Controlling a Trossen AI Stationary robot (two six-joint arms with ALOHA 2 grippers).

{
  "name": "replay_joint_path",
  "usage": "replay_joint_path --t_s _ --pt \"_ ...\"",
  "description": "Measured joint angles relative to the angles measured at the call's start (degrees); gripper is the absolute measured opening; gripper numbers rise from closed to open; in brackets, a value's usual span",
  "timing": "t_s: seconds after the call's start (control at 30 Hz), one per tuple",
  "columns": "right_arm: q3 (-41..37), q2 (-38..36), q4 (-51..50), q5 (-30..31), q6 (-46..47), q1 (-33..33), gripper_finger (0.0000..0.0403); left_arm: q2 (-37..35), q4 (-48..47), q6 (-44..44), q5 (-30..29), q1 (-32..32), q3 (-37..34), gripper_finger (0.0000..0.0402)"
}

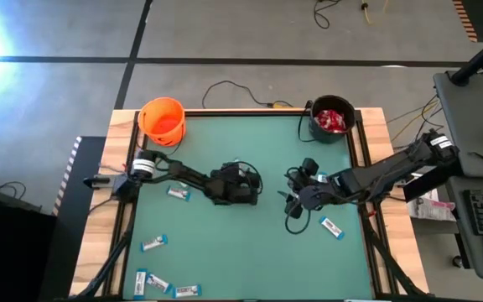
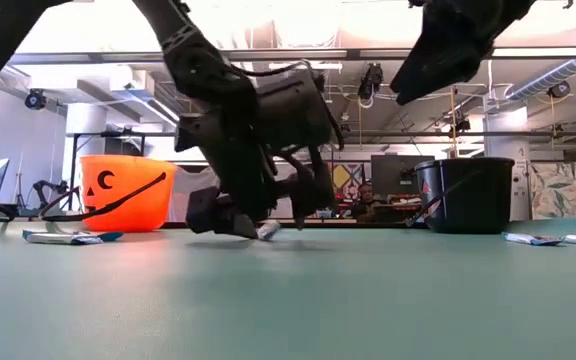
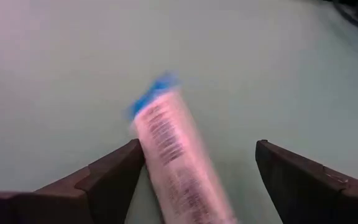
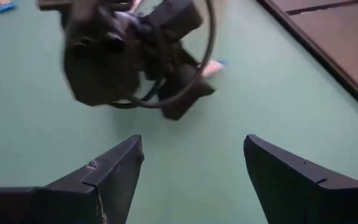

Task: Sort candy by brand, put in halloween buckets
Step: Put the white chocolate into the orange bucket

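I find the left pincer (image 3: 194,165) released, straddling a blue-and-white bar (image 3: 176,165) mid-surface (image 1: 250,243). The right pincer (image 4: 193,163) hangs released nearby, empty. Red packets (image 1: 331,120) fill the black bucket (image 1: 315,128).

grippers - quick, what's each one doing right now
left gripper: open, fingers either side of a blue-and-white candy bar on the table, not gripping it.
right gripper: open, holding nothing.

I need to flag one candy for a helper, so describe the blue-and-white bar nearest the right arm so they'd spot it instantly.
Start at the black bucket at the green table's far right corner and come toward the near edge, past the right claw. Just beyond lies one blue-and-white bar, the nearer to that edge of the two on that side; the others lie left.
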Motion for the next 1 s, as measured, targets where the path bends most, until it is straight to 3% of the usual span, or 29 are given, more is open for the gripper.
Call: replay_joint_path --t_s 0.2,0.63,0.77,1.0 --pt "0.0 0.0 -3.4 0.0 3.4 4.0 0.0271 3.6 -11.6 -6.4 -0.7 -0.1 4.9 0.0259" --pt "0.0 -0.7 -3.6 0.0 7.5 11.2 0.0264 3.1 -12.8 -6.3 1.3 1.8 4.0 0.0103" --pt "0.0 -1.8 -3.8 -0.5 9.9 15.7 0.0265 2.2 -14.5 -3.8 2.3 1.8 4.1 0.0093" --pt "0.1 -1.7 -3.4 -1.1 17.4 26.5 0.0257 -2.4 -23.8 -1.8 5.6 0.3 3.6 0.0110"
